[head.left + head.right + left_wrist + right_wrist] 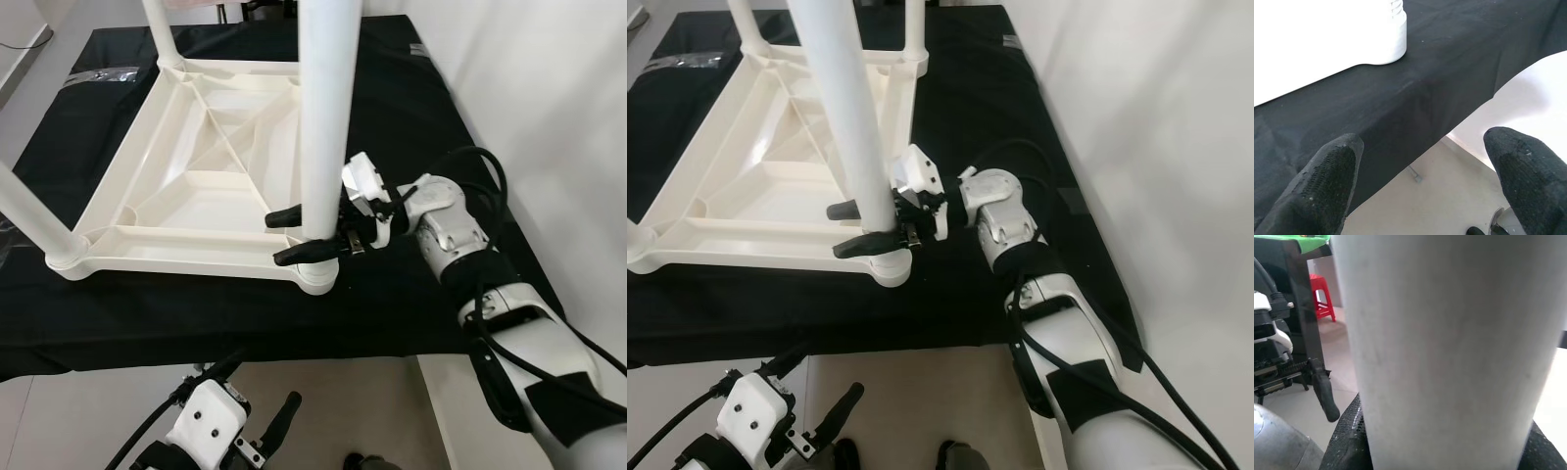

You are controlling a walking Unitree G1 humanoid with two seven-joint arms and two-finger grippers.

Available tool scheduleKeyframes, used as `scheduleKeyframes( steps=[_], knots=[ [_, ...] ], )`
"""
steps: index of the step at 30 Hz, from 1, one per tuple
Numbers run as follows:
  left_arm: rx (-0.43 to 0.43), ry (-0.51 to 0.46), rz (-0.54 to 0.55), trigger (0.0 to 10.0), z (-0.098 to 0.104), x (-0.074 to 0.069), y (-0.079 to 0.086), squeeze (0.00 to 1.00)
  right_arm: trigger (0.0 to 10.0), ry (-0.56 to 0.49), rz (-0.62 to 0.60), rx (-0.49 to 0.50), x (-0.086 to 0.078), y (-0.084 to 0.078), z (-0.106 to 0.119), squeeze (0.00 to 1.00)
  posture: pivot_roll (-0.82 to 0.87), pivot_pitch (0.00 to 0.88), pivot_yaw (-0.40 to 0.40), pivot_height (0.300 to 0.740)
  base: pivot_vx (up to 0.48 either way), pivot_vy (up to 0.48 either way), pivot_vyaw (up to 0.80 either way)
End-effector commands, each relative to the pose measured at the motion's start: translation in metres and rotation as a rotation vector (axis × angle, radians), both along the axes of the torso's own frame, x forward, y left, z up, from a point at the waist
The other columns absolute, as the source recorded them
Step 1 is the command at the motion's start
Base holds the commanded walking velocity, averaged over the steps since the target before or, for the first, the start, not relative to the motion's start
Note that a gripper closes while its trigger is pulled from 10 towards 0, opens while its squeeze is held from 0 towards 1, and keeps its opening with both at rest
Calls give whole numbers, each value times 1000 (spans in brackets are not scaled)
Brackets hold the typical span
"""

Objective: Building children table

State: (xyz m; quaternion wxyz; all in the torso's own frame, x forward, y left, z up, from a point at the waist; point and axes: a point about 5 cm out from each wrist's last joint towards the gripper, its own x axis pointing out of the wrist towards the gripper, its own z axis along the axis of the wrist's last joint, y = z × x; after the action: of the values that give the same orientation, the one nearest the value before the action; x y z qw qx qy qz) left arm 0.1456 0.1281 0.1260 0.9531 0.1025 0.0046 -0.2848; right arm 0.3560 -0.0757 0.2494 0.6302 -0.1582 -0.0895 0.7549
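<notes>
Right end effector (pixel 306 235) around table leg (pixel 327 117)

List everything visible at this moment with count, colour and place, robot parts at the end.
Tabletop: one, white plastic, upside down on the black cloth, ribbed underside facing up.
Table legs: four, white, standing up from the tabletop's corners; the near right leg is the one gripped.
Black cloth: one, covering the work surface under the tabletop.
Floor: beige, in front of the work surface.
Red stool: one, in the background of the right wrist view.
Right gripper: black fingers closed around the near right leg, low by its socket.
Left gripper: open, low in front of the cloth's edge.
</notes>
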Motion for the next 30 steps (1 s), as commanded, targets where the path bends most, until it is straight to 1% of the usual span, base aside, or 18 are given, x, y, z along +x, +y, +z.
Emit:
scheduleKeyframes(
  steps=[1, 3, 6, 8, 10, 11, 12, 14, 15, 16, 17, 18, 20, 23, 25, 28, 29, 30],
  knots=[
    [9, 23, 1, 10000, -4, -2, 0, 0, 10000, 89, -7, -22, 0, 2, -17, 0, 77, 230, -40, 740, 0, 0, 0],
    [8, 22, 2, 10000, -4, -2, 0, 0, 10000, 124, -79, -16, 4, 7, -22, 0, 77, 230, -41, 740, 0, 0, 0],
    [7, 22, 3, 10000, -4, -2, 0, 0, 10000, 140, -105, -15, 5, 8, -23, 0, 77, 230, -41, 740, 0, 0, 0],
    [6, 22, 3, 10000, -4, -2, 0, 0, 10000, 180, -222, -18, 9, 13, -34, 0, 74, 231, -43, 740, 0, 0, 0],
    [6, 22, 3, 10000, -4, -2, 0, 0, 10000, 180, -222, -18, 9, 13, -34, 0, 74, 231, -43, 740, 0, 0, 0],
    [5, 22, 3, 10000, -4, -2, 0, 0, 10000, 193, -284, -23, 11, 14, -40, 0, 73, 232, -42, 740, 0, 0, 0],
    [5, 22, 3, 10000, -4, -2, 0, 0, 10000, 193, -284, -23, 11, 14, -40, 0, 73, 232, -42, 740, 0, 0, 0],
    [3, 22, 2, 10000, -4, -2, -1, 0, 10000, 237, -438, -19, 17, 13, -51, 0, 69, 233, -43, 740, 0, 0, 0],
    [2, 22, 2, 10000, -4, -2, -1, 0, 10000, 249, -495, -20, 19, 11, -55, 0, 69, 233, -43, 740, 0, 0, 0],
    [2, 22, 2, 10000, -4, -2, -1, 0, 10000, 249, -495, -20, 19, 11, -55, 0, 69, 233, -43, 740, 0, 0, 0],
    [2, 23, 2, 10000, -4, -2, -1, 0, 10000, 270, -548, -13, 21, 10, -57, 0, 69, 233, -43, 740, 0, 0, 0],
    [2, 23, 2, 10000, -4, -2, -1, 0, 10000, 270, -548, -13, 21, 10, -57, 0, 69, 233, -43, 740, 0, 0, 0],
    [1, 23, 1, 10000, -4, -2, -1, 0, 10000, 297, -621, 14, 23, 6, -61, 0, 64, 231, -41, 740, 0, 0, 0],
    [0, 24, 1, 10000, -4, -2, -1, 0, 10000, 299, -641, 22, 23, 5, -62, 0, 64, 231, -41, 740, 0, 0, 0],
    [1, 25, -2, 10000, -4, -1, 0, 0, 10000, 314, -694, 47, 21, 4, -67, 0, 58, 227, -35, 740, 0, 0, 0],
    [1, 25, -3, 10000, -5, 0, 0, 0, 10000, 323, -713, 60, 20, 4, -69, 0, 55, 225, -34, 740, 0, 0, 0],
    [2, 26, -4, 10000, -5, 1, 1, 0, 10000, 328, -758, 71, 19, 4, -72, 0, 52, 221, -35, 740, 0, 0, 0],
    [2, 26, -4, 10000, -5, 1, 1, 0, 10000, 328, -758, 71, 19, 4, -72, 0, 52, 221, -35, 740, 0, 0, 0]
  ],
)
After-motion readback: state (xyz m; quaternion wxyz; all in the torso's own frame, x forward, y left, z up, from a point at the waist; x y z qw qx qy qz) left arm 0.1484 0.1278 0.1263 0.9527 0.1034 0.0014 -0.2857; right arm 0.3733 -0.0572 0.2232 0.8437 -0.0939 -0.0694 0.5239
